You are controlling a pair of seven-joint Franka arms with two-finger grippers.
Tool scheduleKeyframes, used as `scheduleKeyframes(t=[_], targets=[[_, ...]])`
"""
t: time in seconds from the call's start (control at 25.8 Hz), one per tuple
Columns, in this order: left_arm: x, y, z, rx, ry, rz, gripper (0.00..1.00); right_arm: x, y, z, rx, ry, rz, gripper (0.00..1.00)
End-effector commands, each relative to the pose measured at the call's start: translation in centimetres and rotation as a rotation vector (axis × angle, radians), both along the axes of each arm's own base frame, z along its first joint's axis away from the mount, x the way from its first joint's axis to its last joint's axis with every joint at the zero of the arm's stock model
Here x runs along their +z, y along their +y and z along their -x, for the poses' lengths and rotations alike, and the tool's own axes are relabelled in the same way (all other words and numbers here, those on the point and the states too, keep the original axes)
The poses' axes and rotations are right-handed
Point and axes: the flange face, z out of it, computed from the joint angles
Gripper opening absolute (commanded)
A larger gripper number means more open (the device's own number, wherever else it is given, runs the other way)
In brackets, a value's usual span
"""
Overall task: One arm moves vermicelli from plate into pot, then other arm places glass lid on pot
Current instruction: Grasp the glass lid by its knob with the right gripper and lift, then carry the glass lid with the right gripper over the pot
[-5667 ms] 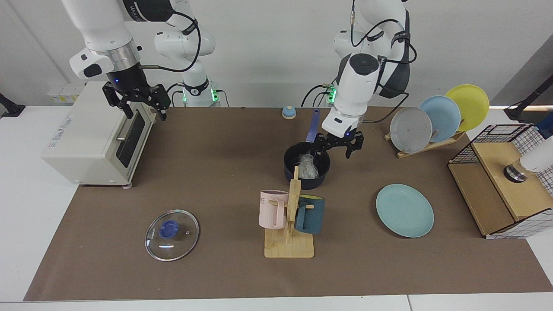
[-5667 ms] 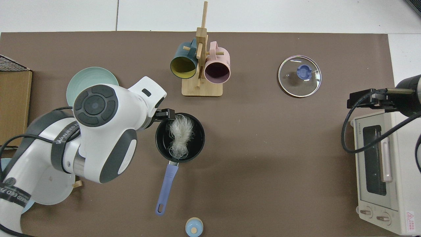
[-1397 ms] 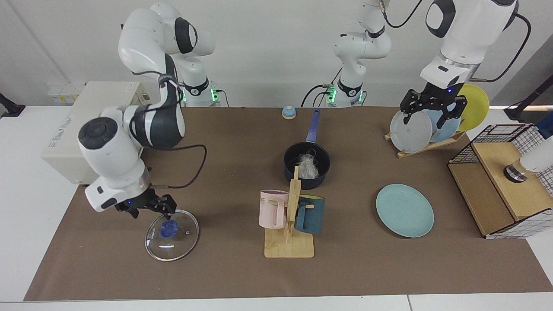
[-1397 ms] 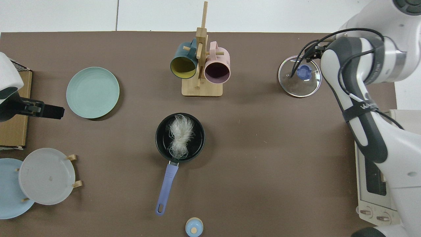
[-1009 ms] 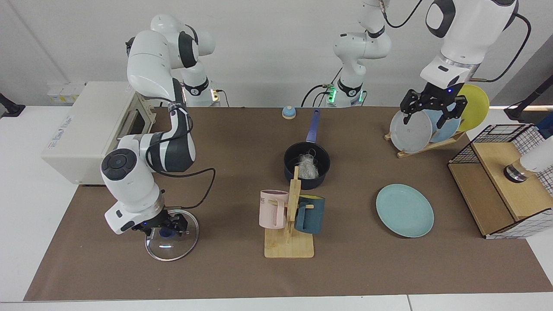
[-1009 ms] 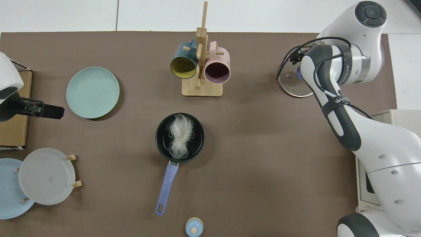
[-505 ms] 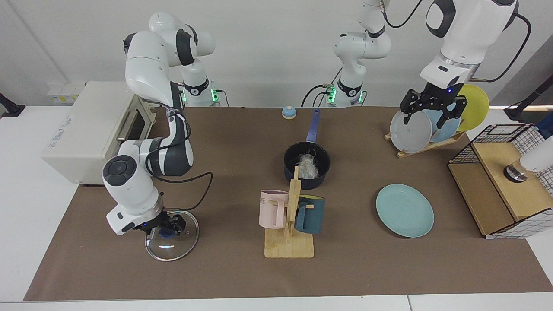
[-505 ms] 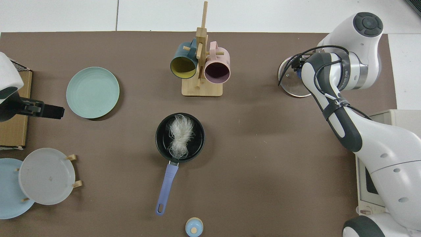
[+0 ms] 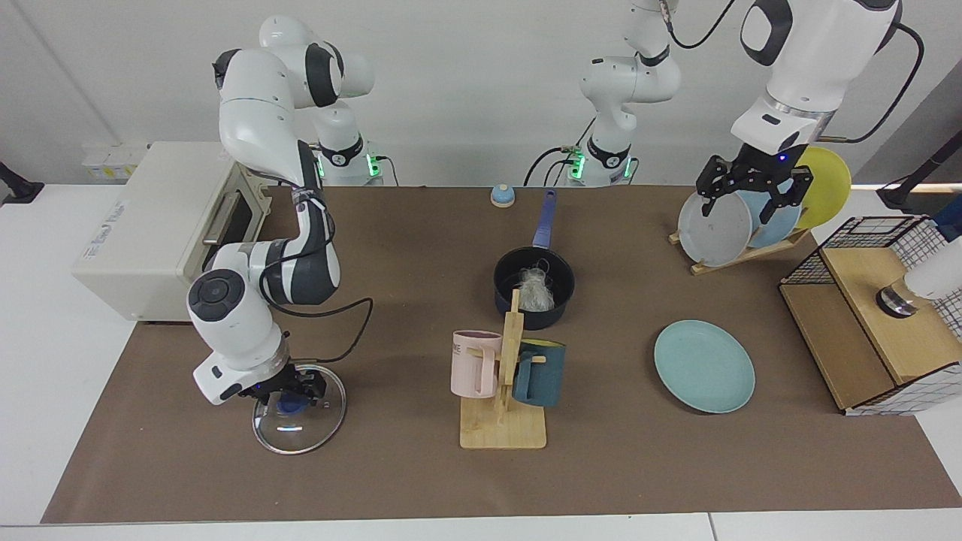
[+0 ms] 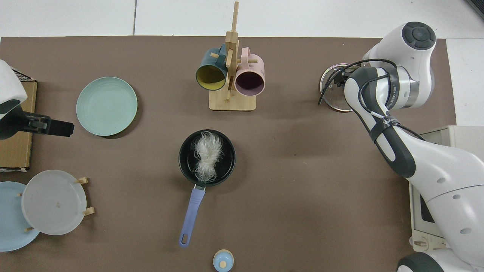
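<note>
A: Report the position of the right tool [image 9: 289,392].

B: The right tool was down at the blue knob of the glass lid [image 9: 299,410], which lay flat on the brown worktop [image 9: 391,481] near the front edge in the facing view. Its fingers stood on either side of the knob. Whether they pressed on the knob could not be told; the wrist covered the contact in the top view, where only part of the lid's rim [image 10: 329,90] showed.

A: And the left tool [image 9: 746,194]?

B: The left arm waited. Its tool hung in the air in front of the plate rack [image 9: 740,252], fingers spread wide and holding nothing. In the top view it appeared at the frame edge [image 10: 56,128], beside the wooden box [image 10: 15,124].

A: State the location of the noodles.

B: The vermicelli [image 9: 535,289] lay inside the pot [image 9: 511,297], a whitish tangle across the black interior [image 10: 206,156]. The pot stood uncovered at mid-worktop, its blue handle [image 10: 191,215] pointing toward the arm bases. The teal plate [image 9: 704,366] sat bare on the worktop, well apart from the pot.

A: Other items?

B: A mug stand [image 9: 505,406] carried a pink mug [image 9: 473,364] and a dark teal mug [image 9: 539,373], just in front of the pot in the facing view. A toaster oven [image 9: 158,225] stood behind the right arm
</note>
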Motion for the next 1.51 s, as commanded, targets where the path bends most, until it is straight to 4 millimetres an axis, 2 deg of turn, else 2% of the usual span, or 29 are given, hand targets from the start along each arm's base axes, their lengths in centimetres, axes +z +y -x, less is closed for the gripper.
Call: scheduleKeyframes(t=[0.0, 0.19, 0.35, 0.5, 0.66, 0.82, 0.97, 1.09, 1.2, 1.28, 1.48], targets=[[0.6, 0.2, 0.4, 0.003, 0.007, -0.011, 1.0, 0.7, -0.7, 0.7, 0.027, -0.011, -0.01, 0.0], [0.6, 0.2, 0.4, 0.003, 0.007, -0.011, 1.0, 4.2, -0.5, 1.0, 0.038, -0.034, -0.01, 0.0], [0.6, 0.2, 0.4, 0.003, 0.007, -0.012, 1.0, 7.9, -0.9, 2.7, 0.06, -0.008, -0.009, 0.0], [0.6, 0.2, 0.4, 0.003, 0.007, -0.011, 1.0, 11.4, -0.7, 6.1, 0.064, 0.052, -0.008, 0.0], [0.6, 0.2, 0.4, 0.003, 0.007, -0.011, 1.0, 14.7, 1.0, 10.1, 0.073, 0.052, -0.007, 0.0], [0.6, 0.2, 0.4, 0.003, 0.007, -0.011, 1.0, 17.6, 5.6, 14.9, 0.095, 0.053, -0.011, 0.0], [0.6, 0.2, 0.4, 0.003, 0.007, -0.012, 1.0, 19.6, 12.0, 18.2, -0.005, 0.084, -0.022, 0.0], [0.6, 0.2, 0.4, 0.003, 0.007, -0.012, 1.0, 20.8, 18.6, 20.8, -0.059, 0.077, -0.022, 0.0], [0.6, 0.2, 0.4, 0.003, 0.007, -0.012, 1.0, 21.5, 24.2, 23.0, -0.133, 0.051, -0.034, 0.0], [0.6, 0.2, 0.4, 0.003, 0.007, -0.011, 1.0, 21.9, 27.3, 24.6, -0.136, 0.042, -0.043, 0.0], [0.6, 0.2, 0.4, 0.003, 0.007, -0.011, 1.0, 22.0, 31.9, 27.0, -0.144, 0.038, -0.08, 0.0]])
